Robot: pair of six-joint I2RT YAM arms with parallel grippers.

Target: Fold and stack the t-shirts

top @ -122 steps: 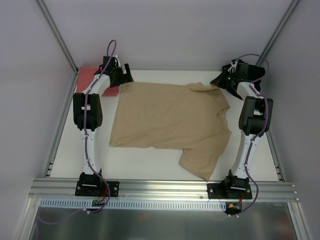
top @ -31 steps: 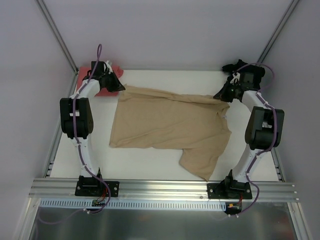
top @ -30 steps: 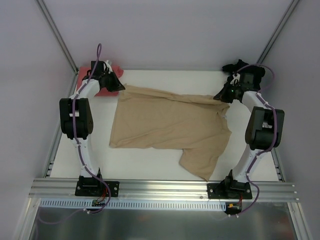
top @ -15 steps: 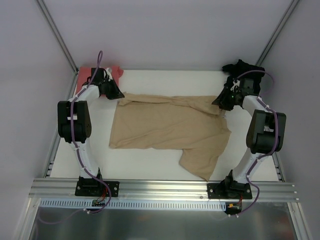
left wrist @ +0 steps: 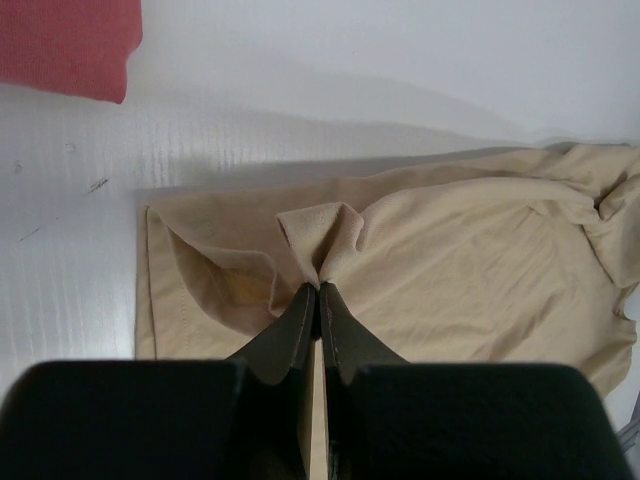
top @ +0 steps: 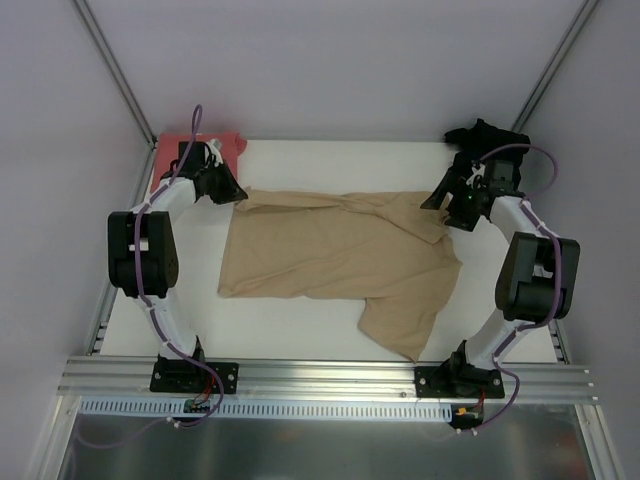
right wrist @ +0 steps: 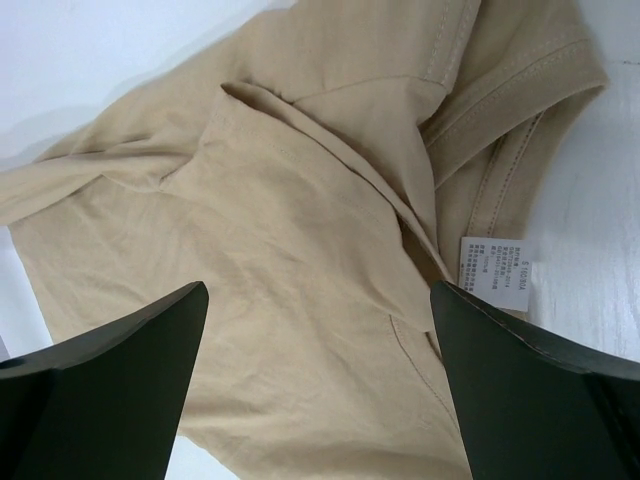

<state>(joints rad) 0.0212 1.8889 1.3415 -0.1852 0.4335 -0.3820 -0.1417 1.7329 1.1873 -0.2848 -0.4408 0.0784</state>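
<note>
Note: the tan t-shirt lies crosswise on the tabletop, long axis left to right, with your left gripper pressed together pinching its far-left edge and your right gripper spread and empty over the collar end (label showing).

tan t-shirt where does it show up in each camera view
top external: tan short-sleeved cloth t-shirt spread mid-table between the arms
left wrist: fills the lower right, a fold pinched in the shut left gripper
right wrist: fills most of the frame, under the open right gripper
shared landmark: flat white table, bare beside the shirt in all three
</note>
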